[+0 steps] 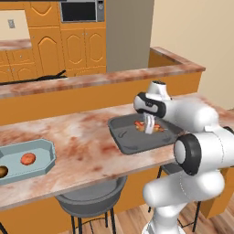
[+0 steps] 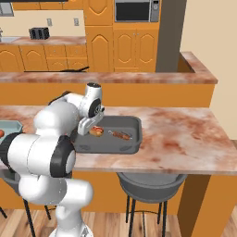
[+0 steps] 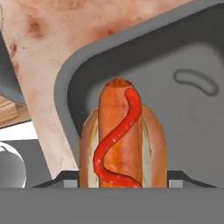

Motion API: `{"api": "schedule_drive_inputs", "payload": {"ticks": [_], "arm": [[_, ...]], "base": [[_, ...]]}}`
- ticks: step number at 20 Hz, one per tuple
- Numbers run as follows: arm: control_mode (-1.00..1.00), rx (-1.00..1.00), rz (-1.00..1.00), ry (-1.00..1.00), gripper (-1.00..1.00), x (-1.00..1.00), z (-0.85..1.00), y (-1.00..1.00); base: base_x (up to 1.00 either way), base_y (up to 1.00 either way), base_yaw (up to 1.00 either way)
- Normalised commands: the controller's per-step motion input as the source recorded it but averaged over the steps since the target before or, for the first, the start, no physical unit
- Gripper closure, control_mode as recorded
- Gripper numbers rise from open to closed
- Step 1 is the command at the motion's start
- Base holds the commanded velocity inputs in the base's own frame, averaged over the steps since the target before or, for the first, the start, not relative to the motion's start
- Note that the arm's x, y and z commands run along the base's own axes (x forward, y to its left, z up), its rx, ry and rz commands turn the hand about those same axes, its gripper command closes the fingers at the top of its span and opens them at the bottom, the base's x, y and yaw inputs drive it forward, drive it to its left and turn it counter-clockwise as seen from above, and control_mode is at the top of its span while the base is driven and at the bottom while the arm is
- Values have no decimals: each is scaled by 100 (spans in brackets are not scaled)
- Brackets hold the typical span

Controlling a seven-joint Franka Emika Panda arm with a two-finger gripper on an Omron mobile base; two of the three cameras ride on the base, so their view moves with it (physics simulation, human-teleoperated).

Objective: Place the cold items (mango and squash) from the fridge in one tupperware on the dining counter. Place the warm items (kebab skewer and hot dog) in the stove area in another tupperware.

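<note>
The hot dog, a red sausage with a ketchup squiggle in a tan bun, sits between my gripper's fingertips, low inside the dark grey tupperware. The jaws are shut on it. From the base views, the gripper reaches down into the dark tray, with the hot dog at its fingers and the kebab skewer lying just right of it. The pale blue tupperware at the left of the dining counter holds a red-orange mango and a brownish squash.
The counter's raised back ledge runs behind both trays. A grey stool stands under the front edge. Bare marbled top lies right of the dark tray. The black cooktop is just behind the raised ledge.
</note>
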Motion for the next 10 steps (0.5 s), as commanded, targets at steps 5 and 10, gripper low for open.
{"api": "schedule_drive_inputs", "payload": {"ticks": [5,10], "arm": [[-100,-6,1,13,100,70,-52,17],[-100,-5,0,11,100,53,-57,5]], "base": [[0,0,0],[0,0,0]]}}
